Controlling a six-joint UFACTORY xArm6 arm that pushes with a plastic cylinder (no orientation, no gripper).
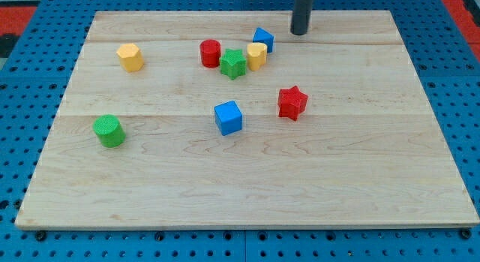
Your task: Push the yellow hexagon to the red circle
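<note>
The yellow hexagon (pixel 130 57) sits alone at the upper left of the wooden board (pixel 247 194). The red circle (pixel 210 52) stands near the top middle, well to the hexagon's right, with a green star (pixel 233 64) touching its right side. My tip (pixel 300 33) rests on the board at the top, right of the middle. It is far to the right of the hexagon and touches no block.
A second yellow block (pixel 256 56) and a blue block (pixel 263 40) crowd the green star's right side, left of my tip. A red star (pixel 292 103) and a blue cube (pixel 229 117) lie mid-board. A green circle (pixel 109 131) sits at the left.
</note>
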